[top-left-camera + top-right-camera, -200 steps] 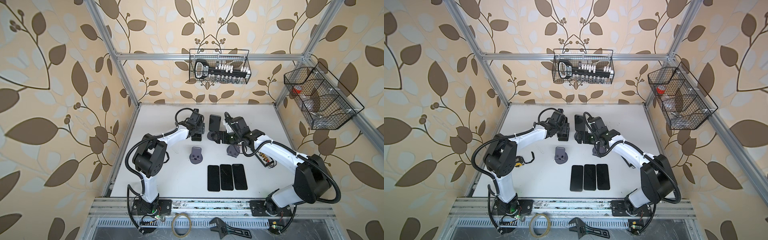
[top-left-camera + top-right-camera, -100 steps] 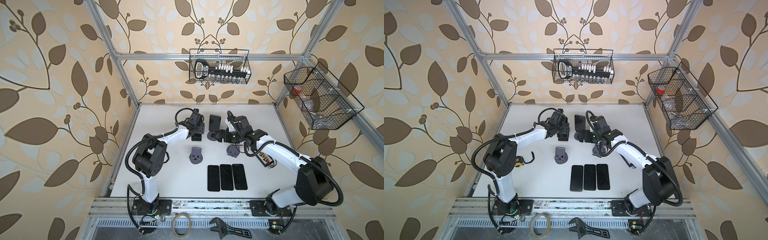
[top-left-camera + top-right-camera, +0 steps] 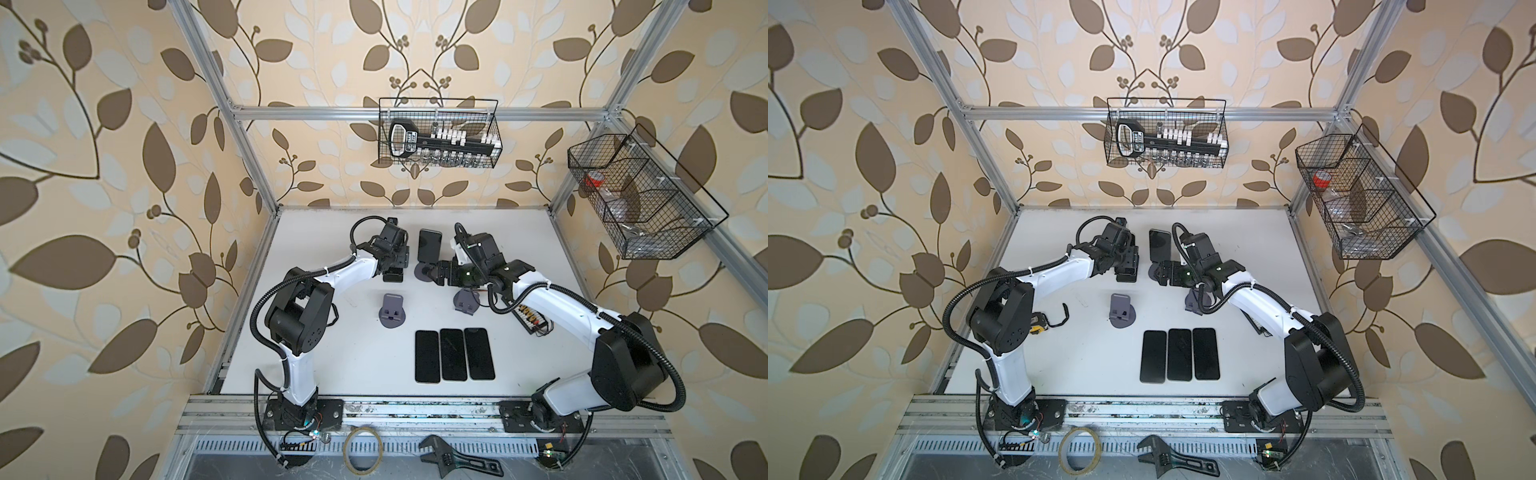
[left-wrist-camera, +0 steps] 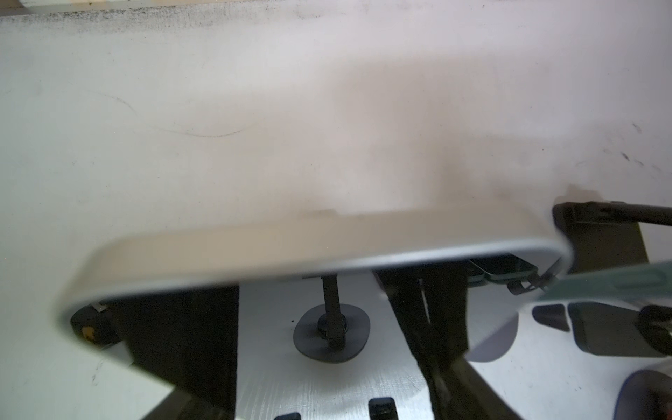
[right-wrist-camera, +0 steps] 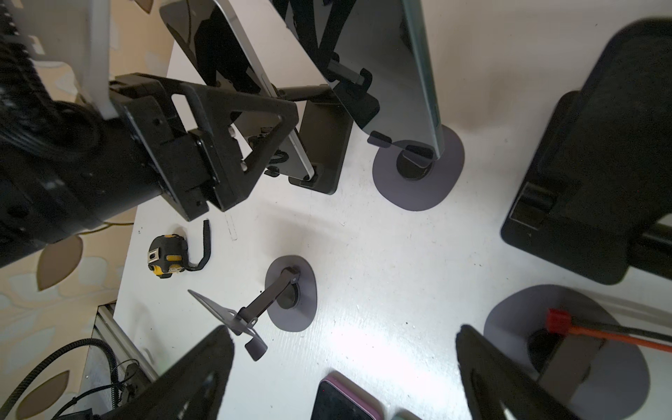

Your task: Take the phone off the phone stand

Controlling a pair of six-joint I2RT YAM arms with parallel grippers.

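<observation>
The left gripper (image 5: 276,123) had its jaws clamped on the silver-edged phone (image 5: 218,54), tilted in the black phone stand (image 5: 323,145) toward the counter's (image 5: 363,254) far side. The right gripper (image 5: 343,338) had its jaws wide apart, near a second phone (image 5: 400,54) on a grey stand (image 5: 418,174).

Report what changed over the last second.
The left pincer closed onto the phone leaning in the black stand. The phone has not visibly lifted. Unchanged: the right pincer stays open and empty, and the three flat phones keep their row.
</observation>
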